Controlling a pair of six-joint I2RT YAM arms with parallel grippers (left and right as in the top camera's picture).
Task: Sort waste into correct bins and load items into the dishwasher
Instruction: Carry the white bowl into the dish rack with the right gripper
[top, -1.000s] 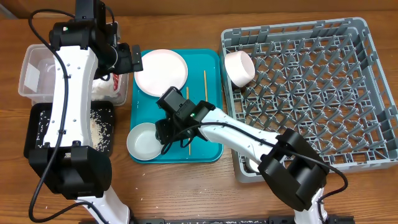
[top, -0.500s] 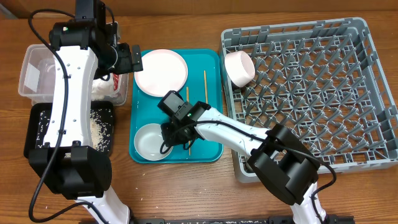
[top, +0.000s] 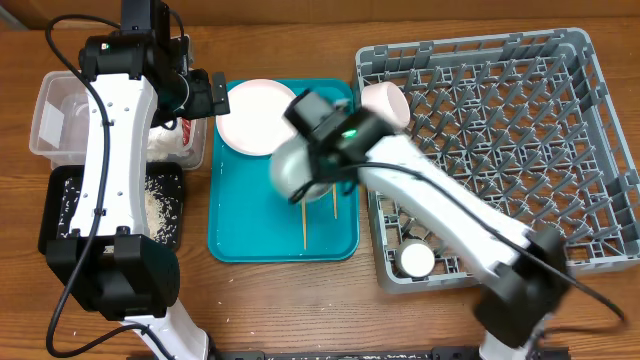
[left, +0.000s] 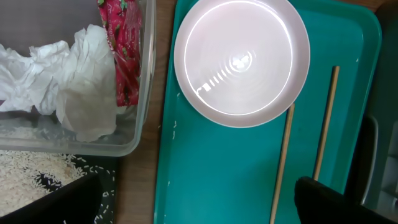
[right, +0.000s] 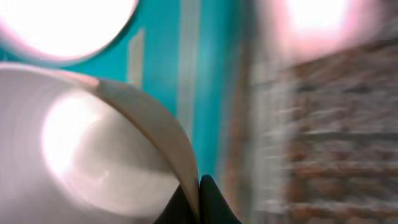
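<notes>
Bright, even light falls from above. Over the middle of the teal tray (top: 240, 215) the bowl (top: 288, 172) looks smeared. The left wrist view is sharp, with a shiny glare spot on the plate (left: 241, 59) at the tray's top. The right wrist view is all blurry, and the dish rack (right: 323, 143) right of the tray is fuzzy.

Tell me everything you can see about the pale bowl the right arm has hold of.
The pale grey-green bowl is round, smooth and glossy, like ceramic or melamine, and looks empty inside. The right gripper is shut on its thin rim, one finger inside and one outside. It hangs over the middle of the teal tray, hiding the upper part of the chopsticks, apparently clear of the surface. Both views are blurred, so its exact tilt is unclear.
</notes>
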